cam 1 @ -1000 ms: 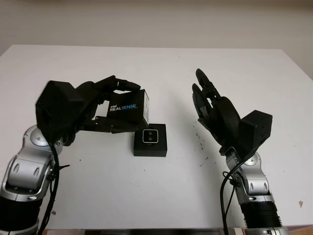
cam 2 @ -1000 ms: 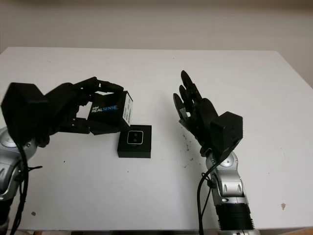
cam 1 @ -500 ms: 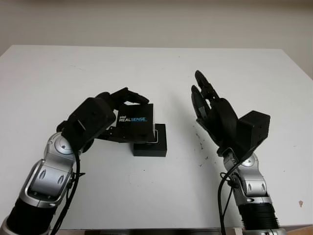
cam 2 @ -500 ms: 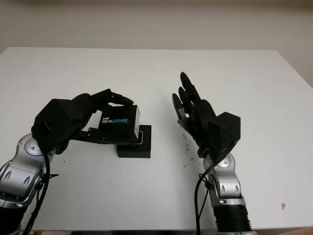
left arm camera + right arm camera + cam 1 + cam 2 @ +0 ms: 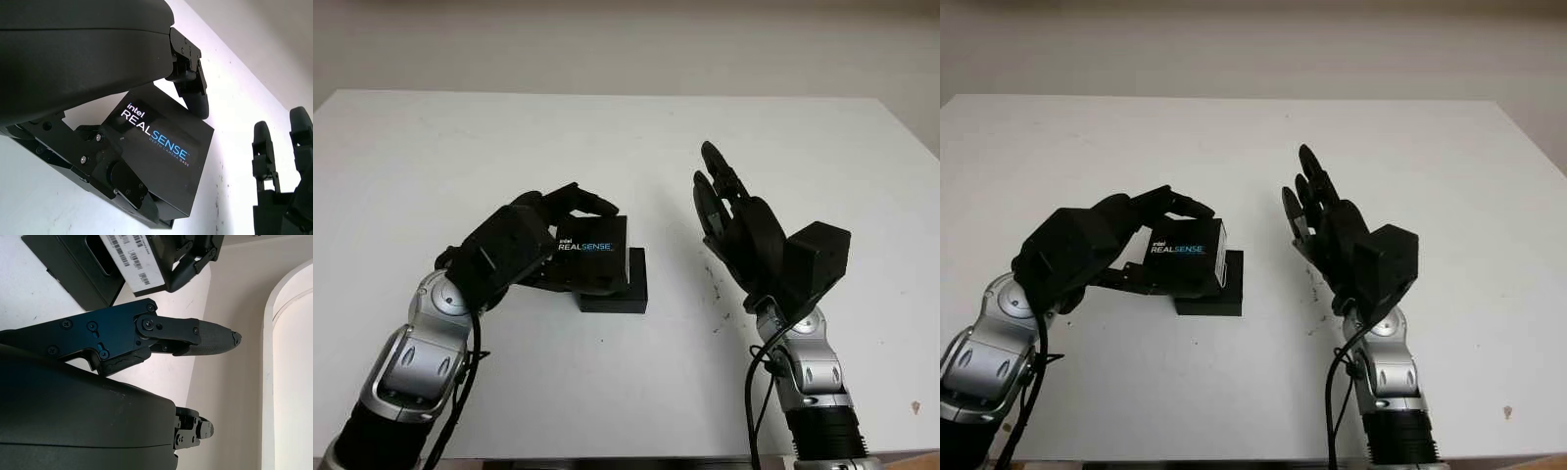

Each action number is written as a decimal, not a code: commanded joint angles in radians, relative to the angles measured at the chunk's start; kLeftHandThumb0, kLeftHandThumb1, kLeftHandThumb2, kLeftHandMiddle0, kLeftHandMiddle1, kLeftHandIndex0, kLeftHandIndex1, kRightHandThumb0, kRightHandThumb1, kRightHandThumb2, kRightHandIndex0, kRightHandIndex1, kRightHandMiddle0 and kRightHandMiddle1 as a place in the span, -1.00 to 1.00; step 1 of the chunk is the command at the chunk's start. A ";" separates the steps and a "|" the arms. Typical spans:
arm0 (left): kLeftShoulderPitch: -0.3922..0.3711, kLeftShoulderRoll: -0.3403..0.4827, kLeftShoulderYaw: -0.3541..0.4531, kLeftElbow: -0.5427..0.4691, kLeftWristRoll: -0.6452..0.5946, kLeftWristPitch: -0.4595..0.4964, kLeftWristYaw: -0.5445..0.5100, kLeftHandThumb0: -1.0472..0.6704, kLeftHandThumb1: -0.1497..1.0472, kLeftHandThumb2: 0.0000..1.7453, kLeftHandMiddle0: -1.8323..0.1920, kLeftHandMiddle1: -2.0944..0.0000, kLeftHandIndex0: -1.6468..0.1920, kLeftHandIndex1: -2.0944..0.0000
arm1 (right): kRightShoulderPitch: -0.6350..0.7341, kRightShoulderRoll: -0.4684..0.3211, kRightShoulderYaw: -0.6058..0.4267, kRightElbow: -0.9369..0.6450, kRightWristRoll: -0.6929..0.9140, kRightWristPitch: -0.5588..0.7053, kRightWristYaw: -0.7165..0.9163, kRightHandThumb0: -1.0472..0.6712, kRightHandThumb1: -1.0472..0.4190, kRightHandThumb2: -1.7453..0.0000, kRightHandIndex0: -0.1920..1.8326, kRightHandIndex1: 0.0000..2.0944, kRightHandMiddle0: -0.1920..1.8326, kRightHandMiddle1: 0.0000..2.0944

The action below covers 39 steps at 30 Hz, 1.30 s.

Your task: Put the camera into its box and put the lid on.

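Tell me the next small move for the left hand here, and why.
Probably shift the lid a little toward the right hand and lower it: the left hand holds it above the box, overlapping only its left part, tilted, not seated.

The left hand (image 5: pixel 112 147) grips the black RealSense lid (image 5: pixel 161 156) over the white table (image 5: pixel 234 112). The right hand (image 5: pixel 281 171) is raised nearby.

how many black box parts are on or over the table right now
2. The RealSense lid is gripped in the left hand, tilted over the box base. The box base sits on the white table beneath it. The right hand is open, beside them.
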 commanded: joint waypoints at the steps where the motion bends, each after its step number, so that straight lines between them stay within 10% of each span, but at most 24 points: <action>1: 0.013 -0.014 -0.008 -0.017 0.004 -0.004 0.004 0.06 0.84 -0.94 0.41 -0.32 0.46 -0.35 | -0.005 0.001 -0.001 -0.007 0.001 -0.003 -0.001 -0.54 -1.00 0.47 -0.83 -0.95 -0.83 -0.92; 39: 0.019 -0.097 -0.068 0.009 0.090 0.005 0.019 0.09 0.84 -0.94 0.44 -0.38 0.46 -0.44 | 0.026 0.034 0.008 -0.010 -0.002 -0.014 -0.025 -0.55 -1.00 0.48 -0.82 -0.95 -0.83 -0.93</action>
